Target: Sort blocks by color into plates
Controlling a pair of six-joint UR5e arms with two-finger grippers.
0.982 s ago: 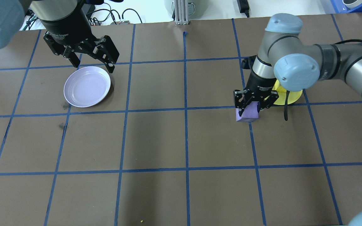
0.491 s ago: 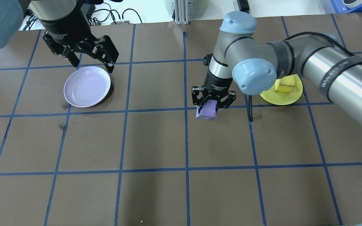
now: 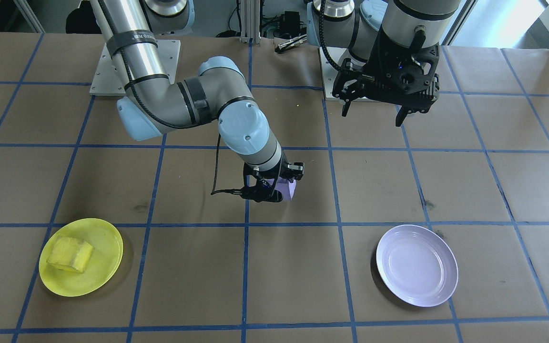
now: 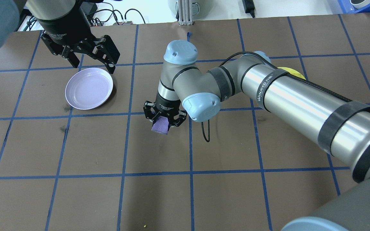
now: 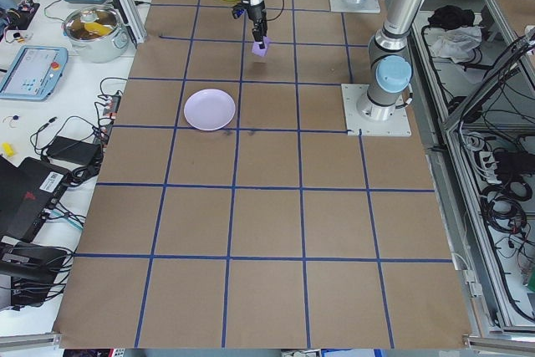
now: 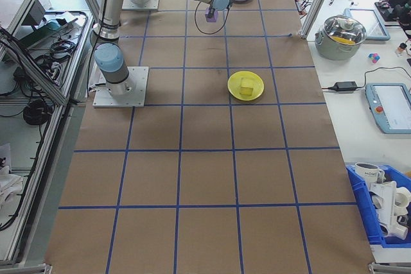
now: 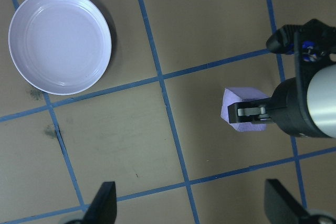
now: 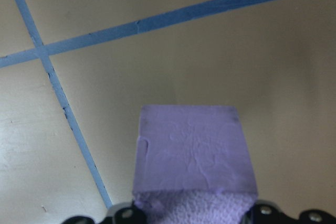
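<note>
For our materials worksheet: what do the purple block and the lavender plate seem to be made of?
Purple block: probably soft foam; matte, with a wrinkled skin on one face and a crumbly, porous texture on the face beside it.
Lavender plate: likely moulded plastic; smooth and even in colour, with glossy highlights along its rim.

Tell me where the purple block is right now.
In the overhead view, the purple block hangs mid-table in the right gripper, right of the lavender plate.

A robotics lab: taped grid table (image 4: 159, 199), aluminium framing (image 6: 61, 94), cable-strewn benches (image 5: 50, 165).
</note>
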